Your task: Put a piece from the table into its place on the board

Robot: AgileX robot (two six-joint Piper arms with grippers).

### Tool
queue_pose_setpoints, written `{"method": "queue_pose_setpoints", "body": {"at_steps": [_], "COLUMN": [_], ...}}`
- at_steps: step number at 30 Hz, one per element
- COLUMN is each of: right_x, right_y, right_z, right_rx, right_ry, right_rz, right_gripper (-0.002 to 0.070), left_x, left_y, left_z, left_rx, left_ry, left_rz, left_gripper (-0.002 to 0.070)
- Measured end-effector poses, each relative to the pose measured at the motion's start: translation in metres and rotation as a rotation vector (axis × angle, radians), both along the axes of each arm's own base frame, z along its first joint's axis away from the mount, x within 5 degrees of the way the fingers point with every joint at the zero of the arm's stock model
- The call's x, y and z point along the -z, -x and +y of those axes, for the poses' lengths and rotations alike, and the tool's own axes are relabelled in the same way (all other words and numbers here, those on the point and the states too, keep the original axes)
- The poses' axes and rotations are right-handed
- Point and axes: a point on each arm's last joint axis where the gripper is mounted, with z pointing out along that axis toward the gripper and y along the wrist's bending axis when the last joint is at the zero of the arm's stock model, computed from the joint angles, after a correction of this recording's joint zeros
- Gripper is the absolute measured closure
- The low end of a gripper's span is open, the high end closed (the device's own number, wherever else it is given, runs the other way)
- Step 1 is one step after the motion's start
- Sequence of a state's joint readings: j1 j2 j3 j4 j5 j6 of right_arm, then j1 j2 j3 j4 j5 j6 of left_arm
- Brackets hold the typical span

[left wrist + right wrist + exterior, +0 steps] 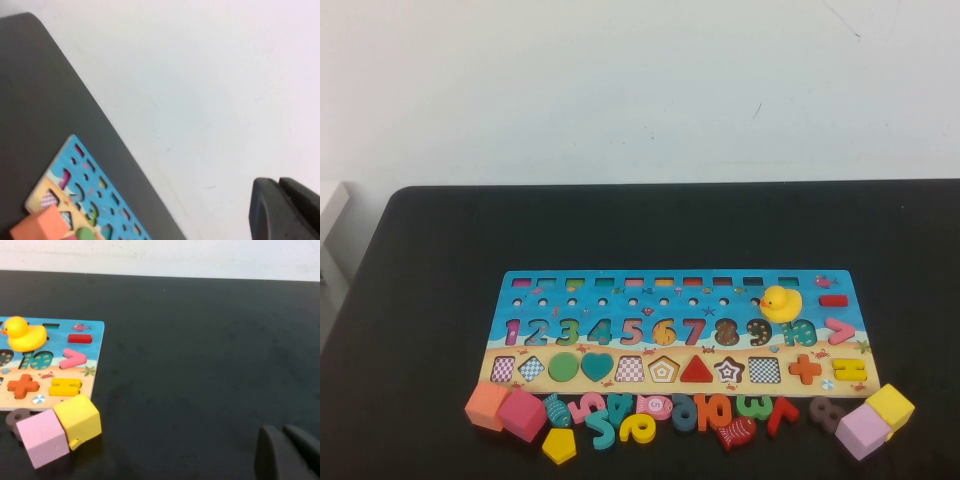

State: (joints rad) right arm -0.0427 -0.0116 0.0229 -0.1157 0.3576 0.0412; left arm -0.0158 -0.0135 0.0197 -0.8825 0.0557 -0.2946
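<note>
The blue puzzle board [660,300] lies on the black table, with several checkered empty slots in its shape row, such as one [630,368]. Loose number and shape pieces lie along its near edge, among them a yellow pentagon [559,445] and a red fish [735,432]. Neither gripper shows in the high view. My left gripper [278,181] is shut and empty, away from the board's corner [80,170]. My right gripper [283,430] is shut and empty over bare table, to the right of the board [92,340].
A yellow rubber duck [781,302] sits on the board near the 10. An orange block [486,404] and a pink block [523,414] stand at the board's near left corner. A yellow block [890,405] and a lilac block [863,431] stand at its near right.
</note>
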Motion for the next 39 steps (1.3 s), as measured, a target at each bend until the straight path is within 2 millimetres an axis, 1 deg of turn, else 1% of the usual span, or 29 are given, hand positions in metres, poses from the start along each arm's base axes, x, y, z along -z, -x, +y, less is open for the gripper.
{"method": "queue_pose_setpoints", "body": {"at_steps": [3, 4, 6, 8, 9, 10, 14, 17, 19, 23, 28, 32, 37, 38, 39], "right_x": [0.000, 0.000, 0.000, 0.000, 0.000, 0.000, 0.000, 0.000, 0.000, 0.000, 0.000, 0.000, 0.000, 0.000, 0.000], "right_y": [0.000, 0.000, 0.000, 0.000, 0.000, 0.000, 0.000, 0.000, 0.000, 0.000, 0.000, 0.000, 0.000, 0.000, 0.000], "right_z": [0.000, 0.000, 0.000, 0.000, 0.000, 0.000, 0.000, 0.000, 0.000, 0.000, 0.000, 0.000, 0.000, 0.000, 0.000], "right_rx": [0.000, 0.000, 0.000, 0.000, 0.000, 0.000, 0.000, 0.000, 0.000, 0.000, 0.000, 0.000, 0.000, 0.000, 0.000], "right_ry": [0.000, 0.000, 0.000, 0.000, 0.000, 0.000, 0.000, 0.000, 0.000, 0.000, 0.000, 0.000, 0.000, 0.000, 0.000], "right_rz": [0.000, 0.000, 0.000, 0.000, 0.000, 0.000, 0.000, 0.000, 0.000, 0.000, 0.000, 0.000, 0.000, 0.000, 0.000], "right_gripper": [0.0657, 0.0657, 0.0658, 0.0657, 0.0657, 0.0657, 0.0657, 0.0657, 0.0657, 0.0657, 0.0657, 0.0657, 0.0657, 0.0657, 0.0657], "left_x": [0.000, 0.001, 0.000, -0.015, -0.039, -0.049, -0.080, -0.103, -0.116, -0.131, -0.126, -0.116, -0.094, -0.081, -0.074], "left_y": [0.000, 0.000, 0.002, 0.007, 0.013, 0.013, 0.006, -0.002, -0.012, -0.037, -0.076, -0.095, -0.112, -0.118, -0.121], "left_z": [0.000, -0.001, -0.006, -0.015, -0.021, -0.023, -0.028, -0.032, -0.034, -0.035, -0.035, -0.047, -0.077, -0.091, -0.098], "left_rx": [0.004, 0.012, 0.071, 0.175, 0.253, 0.295, 0.456, 0.595, 0.673, 0.781, 0.908, 1.005, 1.161, 1.222, 1.245], "left_ry": [0.015, -0.016, -0.171, -0.401, -0.582, -0.660, -0.880, -1.055, -1.143, -1.222, -1.269, -1.319, -1.406, -1.459, -1.487], "left_rz": [0.001, 0.006, 0.020, 0.007, -0.008, 0.010, 0.131, 0.152, 0.151, 0.192, 0.299, 0.313, 0.331, 0.368, 0.394], "left_gripper": [0.0678, 0.0678, 0.0678, 0.0678, 0.0678, 0.0678, 0.0678, 0.0678, 0.0678, 0.0678, 0.0677, 0.0677, 0.0677, 0.0677, 0.0677]}}
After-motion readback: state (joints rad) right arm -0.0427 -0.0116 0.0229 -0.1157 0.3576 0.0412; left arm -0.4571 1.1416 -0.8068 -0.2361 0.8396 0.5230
